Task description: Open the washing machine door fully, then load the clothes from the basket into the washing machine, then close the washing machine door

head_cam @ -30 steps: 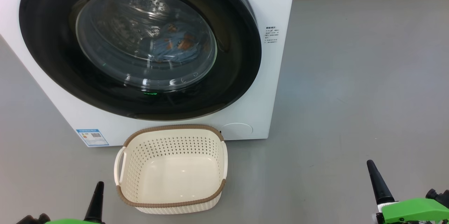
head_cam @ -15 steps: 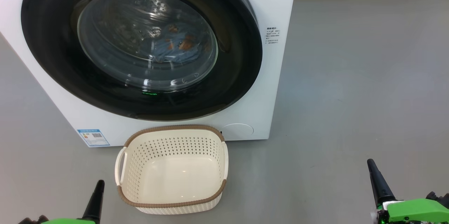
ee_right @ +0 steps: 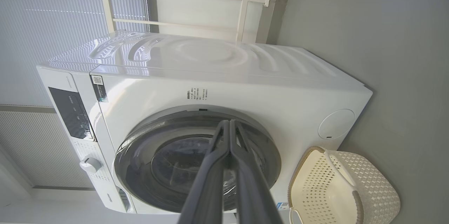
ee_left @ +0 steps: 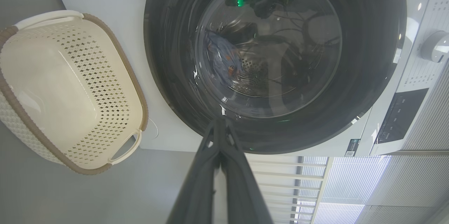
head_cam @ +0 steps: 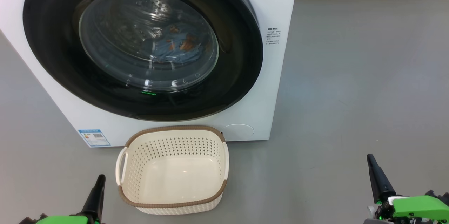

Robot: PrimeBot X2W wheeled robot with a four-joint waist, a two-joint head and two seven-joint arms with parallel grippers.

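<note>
One big risk sat with the washer: its door looked shut flush, but I could not tell whether the latch had caught, and a half-latched door could swing open. The basket stood empty on the floor just in front of the washer, where a careless arm or wheel could knock it. Clothes lay inside the drum, behind the glass. The left gripper and right gripper hung low, jaws pressed together, holding nothing.
</note>
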